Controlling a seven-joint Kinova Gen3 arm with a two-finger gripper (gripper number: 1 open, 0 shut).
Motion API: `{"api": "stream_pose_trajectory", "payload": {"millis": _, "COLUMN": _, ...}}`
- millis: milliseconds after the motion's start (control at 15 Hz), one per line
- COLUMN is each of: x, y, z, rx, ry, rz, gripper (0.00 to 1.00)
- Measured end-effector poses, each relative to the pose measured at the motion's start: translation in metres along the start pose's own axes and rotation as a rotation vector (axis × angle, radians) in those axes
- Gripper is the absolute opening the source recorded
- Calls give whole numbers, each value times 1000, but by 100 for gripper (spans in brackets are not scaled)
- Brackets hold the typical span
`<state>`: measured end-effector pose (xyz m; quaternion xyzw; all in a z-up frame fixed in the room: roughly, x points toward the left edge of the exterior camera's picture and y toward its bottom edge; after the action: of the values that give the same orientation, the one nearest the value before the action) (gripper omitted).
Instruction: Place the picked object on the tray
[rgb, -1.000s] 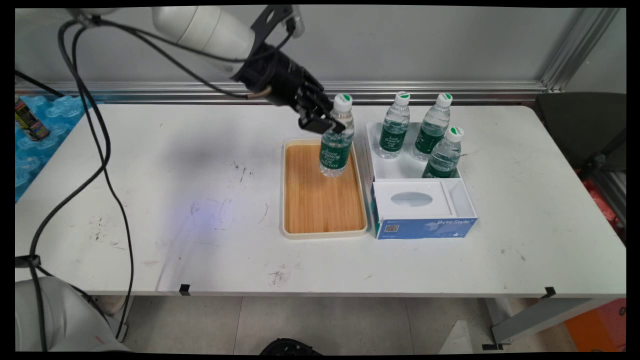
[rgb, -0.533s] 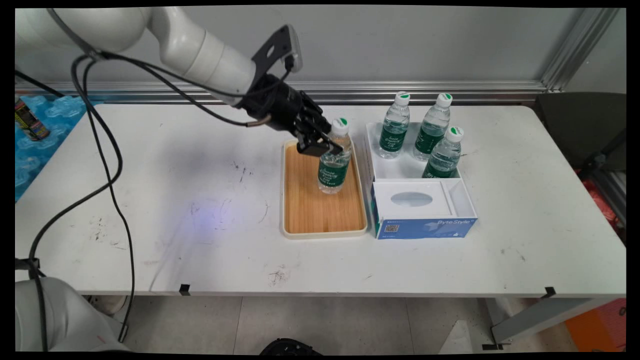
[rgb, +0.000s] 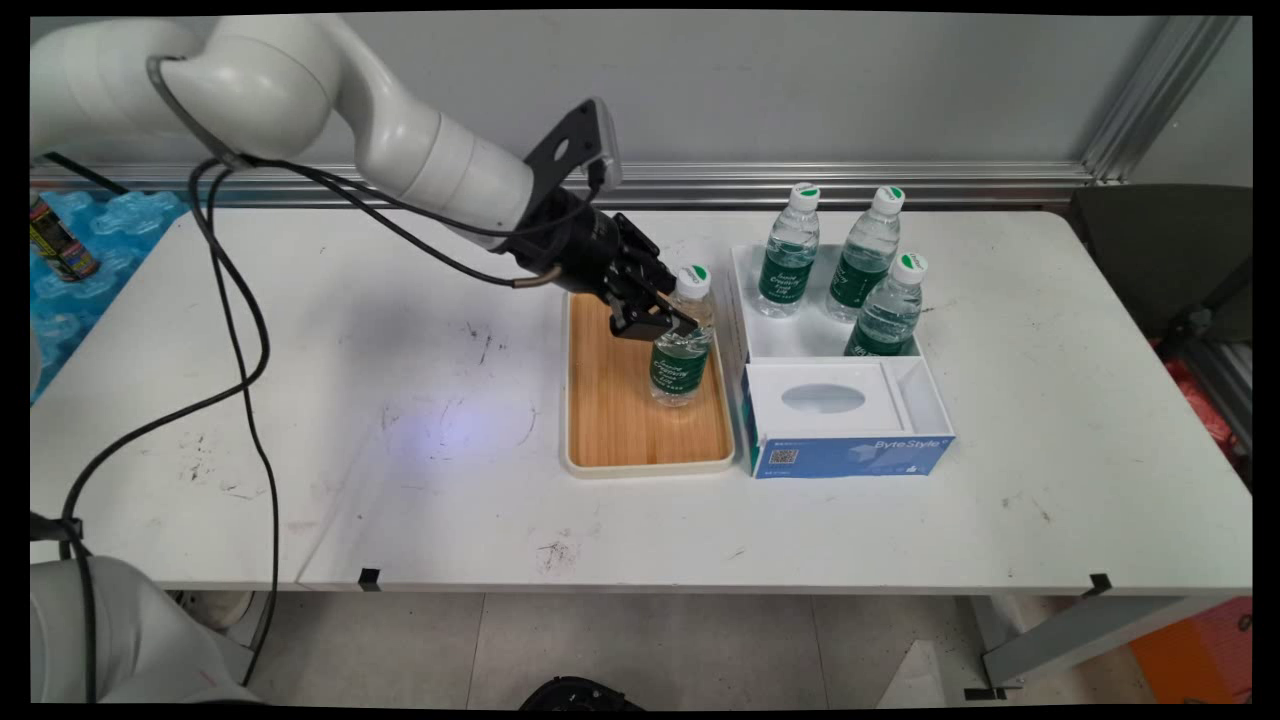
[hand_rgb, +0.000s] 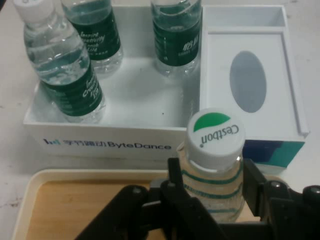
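My gripper (rgb: 668, 322) is shut on a water bottle (rgb: 682, 345) with a green label and a white cap, gripping it just below the neck. The bottle stands upright over the right half of the wooden tray (rgb: 610, 400), its base at or just above the tray floor. In the hand view the bottle's cap (hand_rgb: 215, 135) sits between my fingers (hand_rgb: 175, 175), with the tray (hand_rgb: 75, 200) below it. Three more bottles (rgb: 790, 250) (rgb: 866, 252) (rgb: 888, 305) stand in the white box (rgb: 800, 345) to the tray's right.
The white-and-blue box (hand_rgb: 125, 107) has a lidded part with an oval opening (rgb: 823, 398) at its near end. A can (rgb: 58, 240) stands on blue packaging off the table's far left. Black cables (rgb: 240, 330) hang from the arm over the table's left side.
The arm has lowered the gripped bottle from above the tray's far end down and toward the near side, onto the tray's right half.
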<state>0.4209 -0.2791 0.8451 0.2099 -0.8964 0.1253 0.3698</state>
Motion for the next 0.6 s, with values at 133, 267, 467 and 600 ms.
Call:
{"api": "stream_pose_trajectory", "payload": {"millis": 133, "x": -2, "y": 0, "z": 6, "rx": -1, "ry": 3, "rz": 3, "gripper": 0}}
{"api": "stream_pose_trajectory", "payload": {"millis": 267, "x": -4, "y": -1, "z": 12, "rx": -1, "ry": 8, "rz": 7, "gripper": 0}}
{"api": "stream_pose_trajectory", "payload": {"millis": 467, "x": -6, "y": -2, "z": 18, "rx": -2, "ry": 16, "rz": 10, "gripper": 0}}
{"api": "stream_pose_trajectory", "payload": {"millis": 600, "x": -7, "y": -2, "z": 21, "rx": -2, "ry": 21, "rz": 10, "gripper": 0}}
